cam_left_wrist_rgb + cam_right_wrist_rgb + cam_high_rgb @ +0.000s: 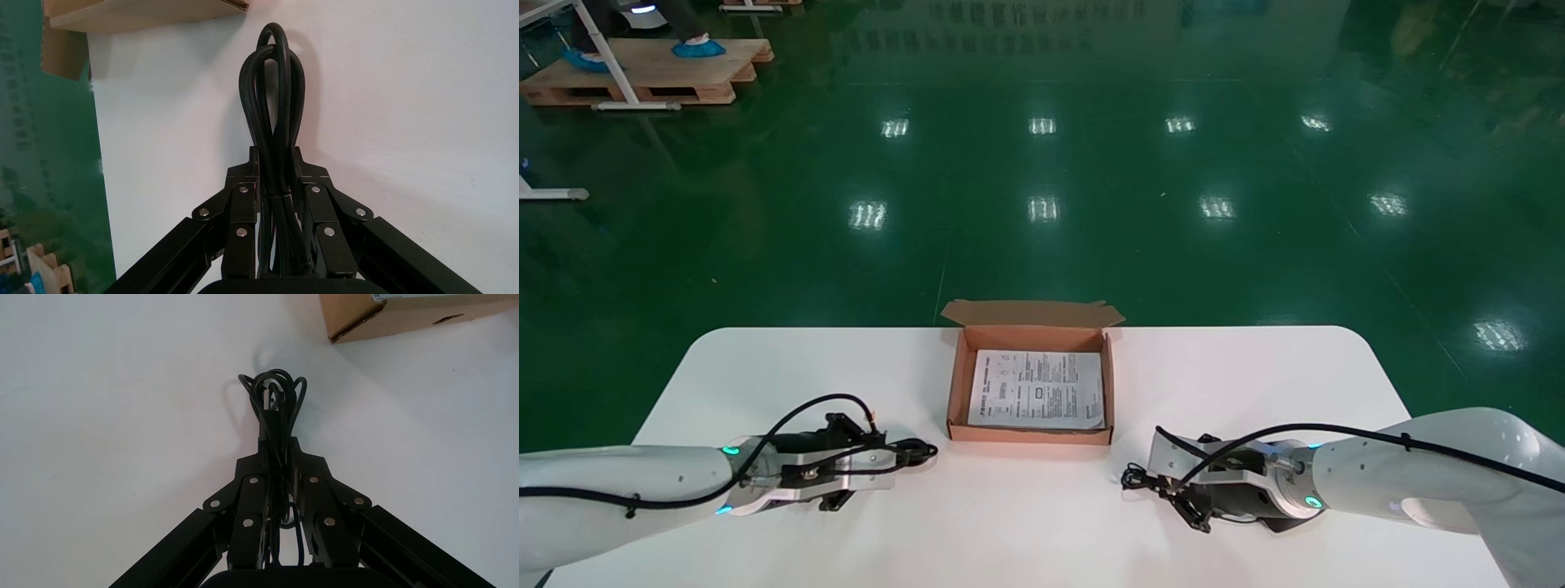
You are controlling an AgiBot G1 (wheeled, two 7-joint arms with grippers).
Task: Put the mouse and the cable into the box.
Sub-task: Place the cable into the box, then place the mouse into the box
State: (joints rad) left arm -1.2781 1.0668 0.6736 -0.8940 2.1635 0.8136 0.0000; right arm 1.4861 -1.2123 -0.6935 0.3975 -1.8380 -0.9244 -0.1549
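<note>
An open cardboard box (958,384) sits mid-table with a printed sheet (1038,389) lying flat inside. My left gripper (901,454) is low over the table, left of the box's near corner, shut on a thick black cable bundle (273,79) whose loop sticks out past the fingertips (275,153). My right gripper (1166,487) is right of the box's near edge, shut on a thin black cord bundle (273,395) with a small plug in it; its loops reach the table (1133,478). No mouse body shows in any view.
The white table (1042,531) has rounded far corners and green floor beyond. The box's lid flap (1032,312) stands open at the far side. A box corner (367,321) lies just ahead of the right gripper, and another (141,12) ahead of the left.
</note>
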